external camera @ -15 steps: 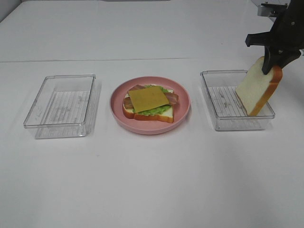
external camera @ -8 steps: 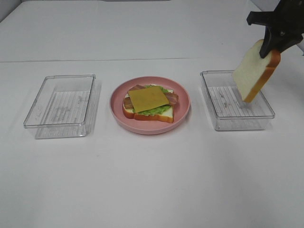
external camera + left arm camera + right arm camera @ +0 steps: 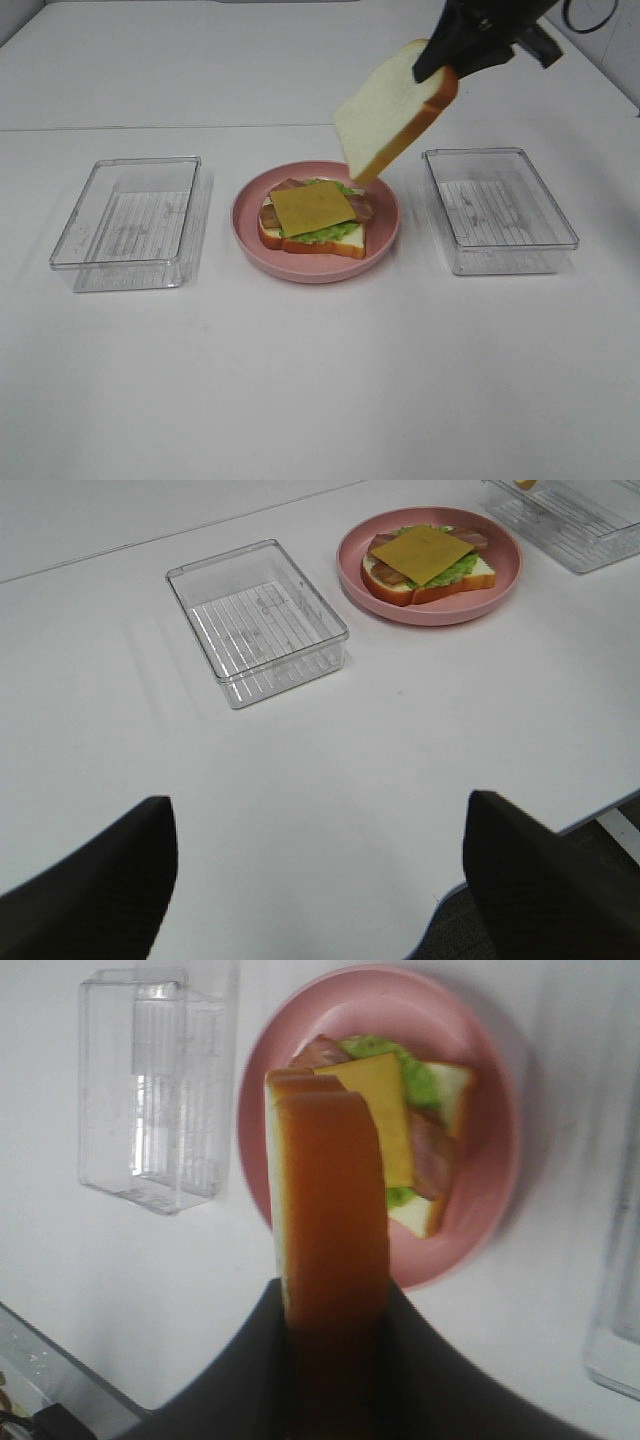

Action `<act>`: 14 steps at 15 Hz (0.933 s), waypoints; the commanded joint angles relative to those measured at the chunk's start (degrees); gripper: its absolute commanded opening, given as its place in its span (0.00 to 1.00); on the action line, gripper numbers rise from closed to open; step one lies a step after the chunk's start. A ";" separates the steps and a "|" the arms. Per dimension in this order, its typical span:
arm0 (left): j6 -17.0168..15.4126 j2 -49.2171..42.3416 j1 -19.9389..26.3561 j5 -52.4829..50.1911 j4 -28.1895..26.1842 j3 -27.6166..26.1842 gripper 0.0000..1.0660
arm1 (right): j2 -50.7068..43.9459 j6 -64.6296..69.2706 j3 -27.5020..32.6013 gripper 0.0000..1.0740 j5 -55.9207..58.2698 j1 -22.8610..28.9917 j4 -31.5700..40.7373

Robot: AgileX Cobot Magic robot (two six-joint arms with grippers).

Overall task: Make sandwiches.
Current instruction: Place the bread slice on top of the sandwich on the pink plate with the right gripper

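Nearly there: open sandwich (image 3: 313,218) sits on the pink plate (image 3: 385,243) mid-counter, bottom bread, lettuce, bacon and a cheese slice (image 3: 312,208) on top. Only the lid missing. Top bread slice (image 3: 392,112) hangs tilted in the air, above the plate's far right edge, pinched at its crust by the right hand (image 3: 452,62). Left hand (image 3: 318,865) spread wide and holding nothing, parked well back from the left tray (image 3: 128,222). Right tray (image 3: 498,210) looks bare. Left to do, by the look of it: lowering and squaring that slice onto the cheese.
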 commanded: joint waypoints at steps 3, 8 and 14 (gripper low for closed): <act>0.06 -1.38 0.23 -0.23 -0.46 0.34 0.71 | -0.11 -0.86 11.92 0.00 -17.07 5.33 11.34; 0.06 -1.38 0.23 -0.23 -0.46 0.34 0.71 | 6.59 -8.31 18.56 0.00 -24.41 5.90 27.90; 0.06 -1.38 0.23 -0.23 -0.46 0.34 0.71 | 11.40 -7.73 18.56 0.00 -29.34 5.90 29.11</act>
